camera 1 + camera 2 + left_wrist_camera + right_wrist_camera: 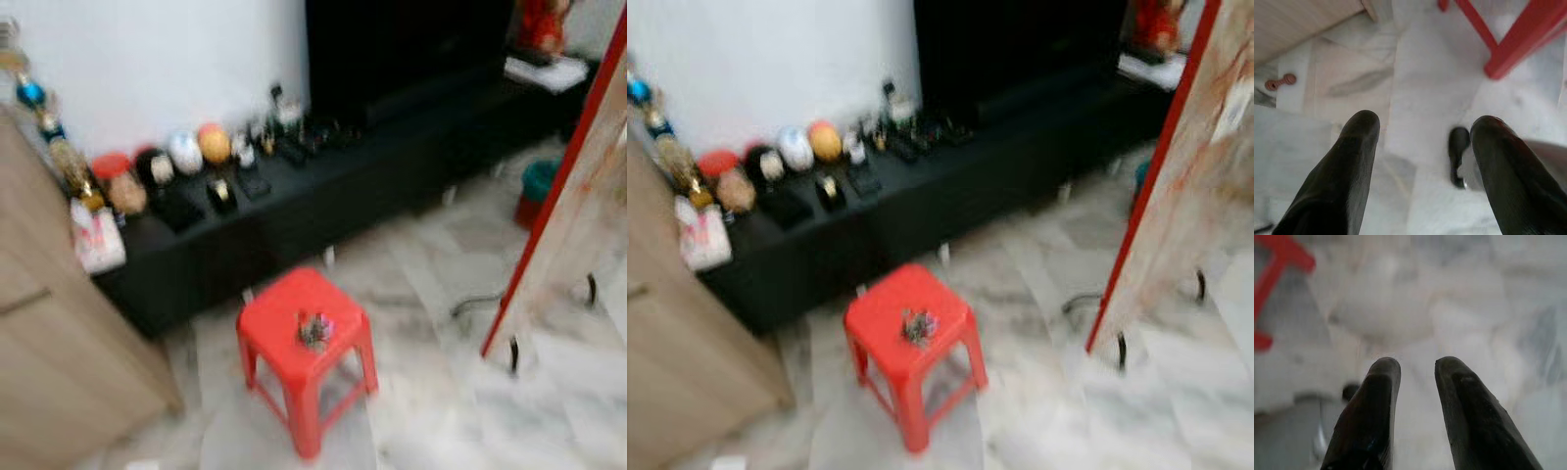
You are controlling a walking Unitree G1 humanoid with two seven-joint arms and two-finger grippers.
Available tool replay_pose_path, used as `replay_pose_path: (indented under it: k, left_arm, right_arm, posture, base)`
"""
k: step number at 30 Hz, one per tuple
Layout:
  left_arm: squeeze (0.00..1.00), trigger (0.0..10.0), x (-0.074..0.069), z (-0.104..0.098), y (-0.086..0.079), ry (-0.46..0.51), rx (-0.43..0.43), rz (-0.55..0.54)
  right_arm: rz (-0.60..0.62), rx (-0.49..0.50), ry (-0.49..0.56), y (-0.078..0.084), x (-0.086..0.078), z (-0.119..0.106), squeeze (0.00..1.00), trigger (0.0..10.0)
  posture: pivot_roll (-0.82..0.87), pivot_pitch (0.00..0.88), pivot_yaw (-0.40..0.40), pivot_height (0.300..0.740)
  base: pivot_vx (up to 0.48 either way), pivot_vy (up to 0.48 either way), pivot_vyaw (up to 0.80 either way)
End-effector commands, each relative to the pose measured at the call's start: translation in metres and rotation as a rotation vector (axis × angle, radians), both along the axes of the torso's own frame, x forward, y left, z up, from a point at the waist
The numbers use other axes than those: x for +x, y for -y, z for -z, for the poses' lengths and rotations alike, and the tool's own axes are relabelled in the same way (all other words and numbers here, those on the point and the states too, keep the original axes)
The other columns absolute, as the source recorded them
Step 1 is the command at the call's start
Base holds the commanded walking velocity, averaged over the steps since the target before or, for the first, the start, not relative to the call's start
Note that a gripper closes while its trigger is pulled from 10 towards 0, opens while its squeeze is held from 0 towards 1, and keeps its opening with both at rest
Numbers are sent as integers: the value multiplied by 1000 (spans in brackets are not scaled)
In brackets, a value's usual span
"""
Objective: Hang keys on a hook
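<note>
A small bunch of keys lies on top of a red plastic stool standing on the marble floor in front of me. Both head views are blurred. My left gripper hangs over the floor beside the stool's red legs, its fingers wide apart with nothing between them. Over pale marble tiles, my right gripper hangs with a narrow gap between its fingers, holding nothing; a red stool leg is off to one side.
A long black low cabinet with several ornaments runs along the white wall behind the stool. A wooden cupboard stands at the left. A red-framed board leans at the right, a teal and red bin behind it.
</note>
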State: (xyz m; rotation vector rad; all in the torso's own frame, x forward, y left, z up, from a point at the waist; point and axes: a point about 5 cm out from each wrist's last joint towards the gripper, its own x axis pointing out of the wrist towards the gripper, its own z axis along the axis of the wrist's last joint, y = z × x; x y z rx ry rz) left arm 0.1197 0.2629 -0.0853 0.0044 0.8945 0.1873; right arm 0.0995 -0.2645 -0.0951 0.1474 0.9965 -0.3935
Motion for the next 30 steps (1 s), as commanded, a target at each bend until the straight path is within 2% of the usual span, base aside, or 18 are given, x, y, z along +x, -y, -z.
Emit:
replay_pose_path:
  k: [1, 2, 3, 4, 6, 7, 8, 10, 16, 18, 21, 24, 27, 30]
  left_arm:
    - [0, 10000, -4, -2, -6, 49, 0, -80]
    - [0, 10000, 65, -30, 1, 254, 25, -24]
    - [0, 10000, 86, -43, 4, 330, 38, -1]
    - [0, 10000, 96, -50, 6, 374, 45, 11]
    - [0, 10000, 100, -53, 7, 406, 43, 19]
    - [0, 10000, 103, -56, 9, 437, 42, 28]
    - [0, 10000, 110, -67, 11, 526, 47, 37]
    - [0, 10000, 117, -78, 10, 612, 55, 24]
    - [0, 10000, 129, -105, 18, 784, 34, 97]
    - [0, 10000, 127, -116, 26, 850, 19, 133]
    - [0, 10000, 121, -117, 30, 858, 17, 151]
    - [0, 10000, 111, -116, 29, 857, 15, 123]
    - [0, 10000, 114, -119, 31, 875, 9, 113]
    - [0, 10000, 119, -124, 34, 886, 3, 124]
  right_arm:
    - [-40, -18, 124, -14, 40, -9, 0, 10000]
    - [-69, -54, 204, -17, 68, -21, 0, 10000]
    - [-67, -67, 222, -16, 71, -23, 0, 10000]
    - [-65, -76, 232, -15, 73, -25, 0, 10000]
    - [-58, -89, 266, -13, 78, -28, 0, 10000]
    - [-63, -103, 315, -11, 85, -34, 0, 10000]
    - [-90, -141, 440, -7, 103, -50, 0, 10000]
    - [-118, -182, 527, -6, 116, -63, 0, 10000]
    - [-141, -223, 657, -8, 131, -82, 0, 10000]
    - [-177, -243, 734, -14, 134, -92, 0, 10000]
    - [-200, -251, 774, -18, 133, -96, 0, 10000]
    - [-259, -225, 800, -30, 125, -96, 0, 10000]
    - [-251, -220, 770, -33, 116, -89, 0, 10000]
    - [-251, -230, 751, -32, 114, -87, 0, 10000]
  posture:
    - [-57, 0, -4, 740]
    - [-59, 0, -10, 740]
    - [-64, 0, -11, 740]
    - [-68, 0, -12, 740]
    - [-72, 0, -12, 740]
    - [-77, 0, -13, 740]
    - [-84, 0, -16, 740]
    - [-88, 0, -21, 740]
    - [-81, 0, -35, 740]
    - [-83, 0, -33, 740]
    - [-96, 0, -31, 740]
    - [-99, 0, -37, 740]
    - [-93, 0, -40, 740]
    - [-98, 0, -36, 740]
  base:
    - [0, 0, 0]
    - [0, 0, 0]
    - [0, 0, 0]
    - [0, 0, 0]
    - [0, 0, 0]
    - [0, 0, 0]
    - [0, 0, 0]
    - [0, 0, 0]
    - [0, 0, 0]
    - [0, 0, 0]
    - [0, 0, 0]
    - [0, 0, 0]
    - [0, 0, 0]
    - [0, 0, 0]
